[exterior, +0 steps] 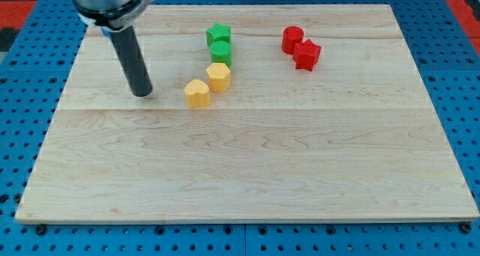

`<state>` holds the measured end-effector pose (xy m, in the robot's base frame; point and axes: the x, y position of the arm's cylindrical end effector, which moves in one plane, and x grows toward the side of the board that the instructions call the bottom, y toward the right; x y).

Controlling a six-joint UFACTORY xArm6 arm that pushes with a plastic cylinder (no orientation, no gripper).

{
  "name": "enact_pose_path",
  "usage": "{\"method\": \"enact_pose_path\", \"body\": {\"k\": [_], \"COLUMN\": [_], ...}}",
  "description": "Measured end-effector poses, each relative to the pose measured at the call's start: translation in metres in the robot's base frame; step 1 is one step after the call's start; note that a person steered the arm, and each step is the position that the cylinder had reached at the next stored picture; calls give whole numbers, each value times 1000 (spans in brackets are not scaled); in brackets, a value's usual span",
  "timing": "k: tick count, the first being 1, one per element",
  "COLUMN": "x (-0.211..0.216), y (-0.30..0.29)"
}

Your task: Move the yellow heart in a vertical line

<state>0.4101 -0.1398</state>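
The yellow heart [197, 94] lies on the wooden board [247, 166], left of centre. A yellow hexagon [218, 76] touches it at its upper right. Above that stand a green round block [221, 51] and a green star [218, 35], so the blocks form a slanted row. My tip [141, 93] rests on the board to the left of the yellow heart, about a block's width and more apart from it. The dark rod rises from there towards the view's top left.
A red round block [292, 40] and a red star [307, 55] sit together at the upper right. The board lies on a blue perforated table [22, 136]. The arm's grey mount [109, 1] hangs over the board's top left corner.
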Motion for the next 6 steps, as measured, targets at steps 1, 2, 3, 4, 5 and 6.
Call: {"method": "enact_pose_path", "body": {"k": [1, 2, 3, 4, 5, 6], "x": [9, 11, 21, 37, 42, 5], "y": [31, 35, 57, 66, 45, -46]}}
